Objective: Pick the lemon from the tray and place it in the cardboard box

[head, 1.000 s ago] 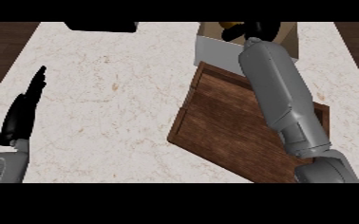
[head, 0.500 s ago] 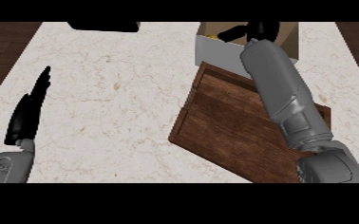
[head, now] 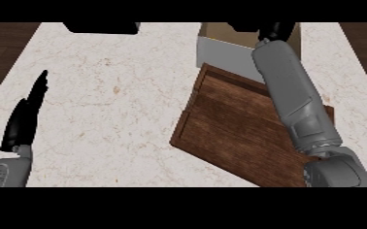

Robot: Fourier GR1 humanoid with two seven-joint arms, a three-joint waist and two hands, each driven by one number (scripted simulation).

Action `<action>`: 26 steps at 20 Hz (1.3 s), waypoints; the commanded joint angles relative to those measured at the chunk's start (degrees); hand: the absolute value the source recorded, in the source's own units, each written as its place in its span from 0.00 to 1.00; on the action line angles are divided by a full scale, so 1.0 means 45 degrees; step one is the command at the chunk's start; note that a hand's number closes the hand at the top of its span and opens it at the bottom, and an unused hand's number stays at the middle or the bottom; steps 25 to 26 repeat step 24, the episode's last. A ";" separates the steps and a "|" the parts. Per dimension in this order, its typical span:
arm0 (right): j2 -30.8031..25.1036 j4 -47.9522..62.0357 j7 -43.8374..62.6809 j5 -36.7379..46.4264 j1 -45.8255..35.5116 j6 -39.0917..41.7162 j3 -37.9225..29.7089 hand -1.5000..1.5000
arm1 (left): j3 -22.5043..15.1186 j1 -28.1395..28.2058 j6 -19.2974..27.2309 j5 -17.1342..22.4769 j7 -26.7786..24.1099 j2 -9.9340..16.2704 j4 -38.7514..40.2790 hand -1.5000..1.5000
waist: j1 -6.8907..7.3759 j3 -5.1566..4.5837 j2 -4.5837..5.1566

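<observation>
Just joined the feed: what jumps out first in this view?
The right forearm dominates, stretching up the right side across the wooden tray with its black right hand over the open cardboard box at the top edge. The lemon is not visible anywhere; the tray's visible surface is bare. At the lower left, the left hand rests open, fingers up, over the marble counter.

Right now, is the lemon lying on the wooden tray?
No, the wooden tray shows only bare wood, with the right forearm stretched over it toward the cardboard box.
</observation>
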 commanded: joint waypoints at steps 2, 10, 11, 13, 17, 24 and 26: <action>-0.0209 -0.1410 -0.1917 -0.1611 0.0694 0.0129 -0.0558 0.00 | 0.0358 0.0471 -0.0135 0.0092 0.0007 0.0235 -0.0263 0.50 | -0.0325 0.0002 -0.0129; -0.0458 -0.5812 -0.0954 -0.2441 0.3851 0.2011 0.0184 0.00 | 0.0767 0.1004 -0.0157 0.0133 0.0378 0.0315 -0.0783 0.50 | -0.0840 -0.0017 -0.0353; -0.0560 -0.6387 -0.0732 -0.2529 0.4176 0.2244 0.0114 0.00 | 0.0567 0.0513 0.0162 -0.0225 0.0332 0.0098 0.0040 0.50 | -0.1142 -0.0027 -0.0397; -0.0436 -0.7971 -0.1502 -0.3270 0.6046 0.2959 0.0126 0.00 | 0.0807 0.0771 -0.0019 0.0039 0.0285 0.0187 -0.0160 0.50 | -0.1031 -0.0015 -0.0356; -0.0827 -1.1278 0.0168 -0.3260 0.8198 0.4483 0.0574 0.00 | 0.0723 0.0767 -0.0176 -0.0065 0.0498 0.0289 -0.0549 0.50 | -0.1025 -0.0022 -0.0367; -0.0815 -1.6496 0.1037 -0.4444 1.3002 0.7263 0.0952 0.00 | 0.1322 0.0918 -0.0790 0.0472 -0.0079 0.0727 -0.0313 0.50 | -0.0938 -0.0022 -0.0310; -0.0815 -1.6496 0.1037 -0.4444 1.3002 0.7263 0.0952 0.00 | 0.1322 0.0918 -0.0790 0.0472 -0.0079 0.0727 -0.0313 0.50 | -0.0938 -0.0022 -0.0310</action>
